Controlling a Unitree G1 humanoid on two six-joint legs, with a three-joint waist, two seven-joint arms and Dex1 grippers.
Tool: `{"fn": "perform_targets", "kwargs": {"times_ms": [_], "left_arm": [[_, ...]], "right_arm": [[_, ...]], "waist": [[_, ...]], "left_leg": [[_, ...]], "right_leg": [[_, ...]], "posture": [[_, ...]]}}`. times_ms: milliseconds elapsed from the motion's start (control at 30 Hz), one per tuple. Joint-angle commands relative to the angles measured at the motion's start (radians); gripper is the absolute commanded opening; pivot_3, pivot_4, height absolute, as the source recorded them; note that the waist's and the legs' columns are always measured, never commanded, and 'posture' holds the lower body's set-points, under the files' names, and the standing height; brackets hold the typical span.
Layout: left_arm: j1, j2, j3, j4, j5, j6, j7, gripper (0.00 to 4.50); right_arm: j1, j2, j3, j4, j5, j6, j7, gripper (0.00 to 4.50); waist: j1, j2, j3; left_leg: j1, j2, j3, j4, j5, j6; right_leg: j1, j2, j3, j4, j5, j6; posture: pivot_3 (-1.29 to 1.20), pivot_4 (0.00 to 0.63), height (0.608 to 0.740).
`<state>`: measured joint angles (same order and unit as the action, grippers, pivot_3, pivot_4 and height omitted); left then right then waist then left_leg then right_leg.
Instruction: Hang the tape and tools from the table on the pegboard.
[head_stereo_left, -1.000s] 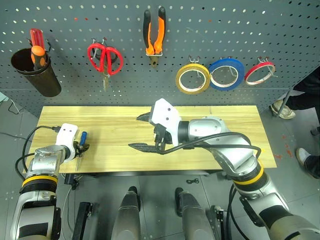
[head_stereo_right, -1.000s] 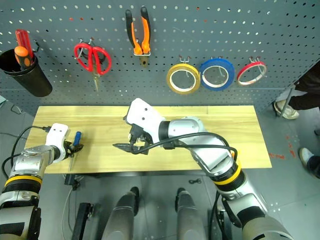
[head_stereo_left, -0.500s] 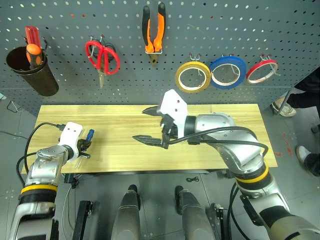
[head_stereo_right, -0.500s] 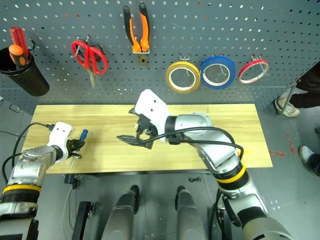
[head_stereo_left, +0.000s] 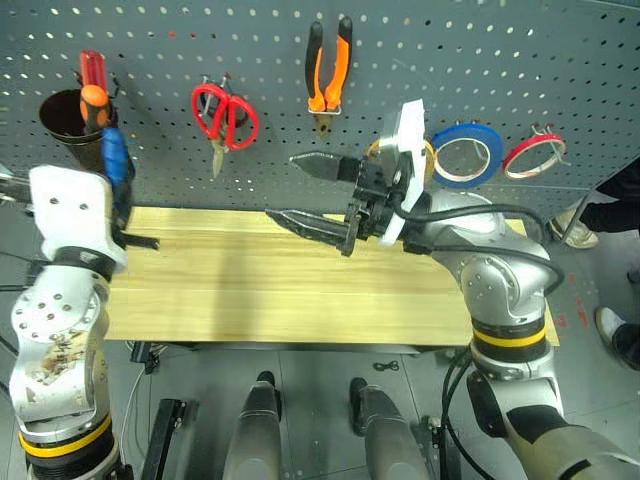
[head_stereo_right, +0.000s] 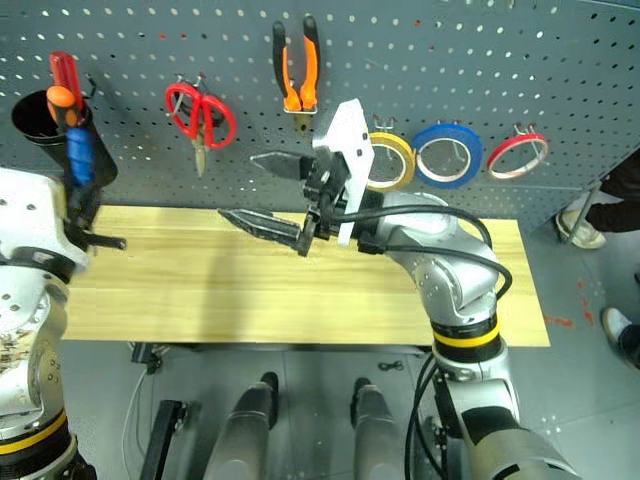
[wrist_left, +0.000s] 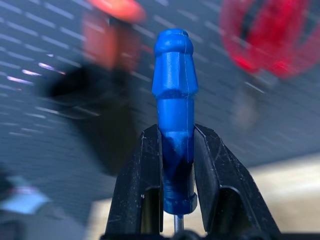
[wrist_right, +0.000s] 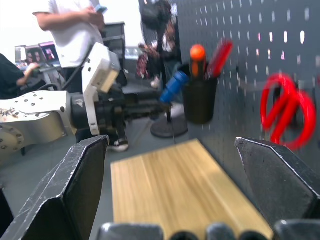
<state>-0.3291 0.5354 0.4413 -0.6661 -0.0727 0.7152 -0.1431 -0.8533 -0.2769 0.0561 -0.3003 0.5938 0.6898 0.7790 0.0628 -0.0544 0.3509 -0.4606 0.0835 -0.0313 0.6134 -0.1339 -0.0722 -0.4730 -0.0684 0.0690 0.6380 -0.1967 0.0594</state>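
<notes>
My left gripper (wrist_left: 176, 132) is shut on the slim blue-handled screwdriver (head_stereo_left: 114, 158), handle upward, raised beside the black cup (head_stereo_left: 62, 118) at the pegboard's (head_stereo_left: 520, 60) left end. The right wrist view shows that screwdriver (wrist_right: 174, 86) just in front of the cup. My right gripper (head_stereo_left: 282, 186) stands open and empty above the middle of the table (head_stereo_left: 300, 290), pointing left. On the pegboard hang the red-handled scissors (head_stereo_left: 225, 112), the orange-and-black pliers (head_stereo_left: 329, 65) and the tan tape (head_stereo_right: 406, 158), partly hidden behind my right wrist.
The cup holds a red-handled and an orange-handled screwdriver. A blue roll (head_stereo_left: 470, 130) and a red roll (head_stereo_left: 541, 139) hang right of the tape. A person in a white shirt (wrist_right: 75, 20) stands beyond the table's left end; another person's legs (head_stereo_left: 612, 195) are at the right edge.
My left arm lifted the screwdriver off the table up to the cup and tipped it upright. My right gripper rose towards the pegboard, still open. The camera also shifted.
</notes>
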Motion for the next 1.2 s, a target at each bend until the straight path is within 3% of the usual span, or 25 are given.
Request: {"fn": "perform_targets", "kwargs": {"times_ms": [33, 233, 500, 700, 933, 1200], "left_arm": [[-0.140, 0.062, 0.025, 0.045, 0.046, -0.079, 0.057, 0.38], [-0.403, 0.099, -0.061, 0.332, 0.043, -0.240, 0.045, 0.38], [-0.606, 0.101, -0.137, 0.674, 0.058, -0.504, 0.037, 0.38], [-0.667, 0.073, -0.142, 0.898, 0.041, -0.665, 0.056, 0.38], [-0.665, 0.040, -0.118, 1.012, 0.004, -0.695, 0.083, 0.38], [-0.661, 0.035, -0.115, 0.978, -0.044, -0.678, 0.053, 4.09]], "right_arm": [[-0.060, 0.023, -0.029, 0.021, 0.028, -0.055, 0.008, 4.50], [-0.153, 0.069, -0.066, 0.073, 0.052, -0.086, -0.035, 4.50], [-0.175, 0.081, -0.075, 0.096, 0.027, -0.127, -0.088, 4.50], [-0.163, 0.074, -0.070, 0.094, 0.007, -0.138, -0.116, 4.50], [-0.150, 0.055, -0.060, 0.073, -0.013, -0.127, -0.134, 4.50], [-0.223, 0.033, -0.081, 0.045, 0.031, -0.035, -0.188, 4.50]], "waist": [[0.012, -0.004, -0.003], [0.041, -0.005, -0.012], [0.052, -0.005, -0.012], [0.051, -0.005, -0.012], [0.045, -0.005, -0.012], [0.034, -0.005, -0.012]], "left_leg": [[0.000, 0.000, 0.000, -0.001, 0.001, -0.001], [0.000, 0.000, 0.000, -0.004, 0.002, -0.004], [-0.002, 0.000, 0.000, -0.006, 0.003, -0.005], [-0.002, 0.000, 0.000, -0.005, 0.003, -0.006], [-0.002, 0.000, 0.000, -0.005, 0.004, -0.006], [-0.002, 0.000, -0.001, -0.005, 0.004, -0.006]], "right_leg": [[0.000, 0.000, 0.000, 0.000, 0.000, 0.000], [0.002, 0.000, -0.001, -0.009, 0.007, -0.003], [0.001, 0.000, -0.002, -0.009, 0.008, -0.005], [0.001, 0.000, -0.002, -0.008, 0.008, -0.006], [0.001, 0.000, -0.003, -0.007, 0.008, -0.006], [0.001, 0.000, -0.003, -0.005, 0.009, -0.006]], "posture": [[0.31, 0.230, 0.740], [0.28, 0.234, 0.740], [0.23, 0.243, 0.740], [0.20, 0.251, 0.740], [0.19, 0.267, 0.740], [0.19, 0.267, 0.740]]}}
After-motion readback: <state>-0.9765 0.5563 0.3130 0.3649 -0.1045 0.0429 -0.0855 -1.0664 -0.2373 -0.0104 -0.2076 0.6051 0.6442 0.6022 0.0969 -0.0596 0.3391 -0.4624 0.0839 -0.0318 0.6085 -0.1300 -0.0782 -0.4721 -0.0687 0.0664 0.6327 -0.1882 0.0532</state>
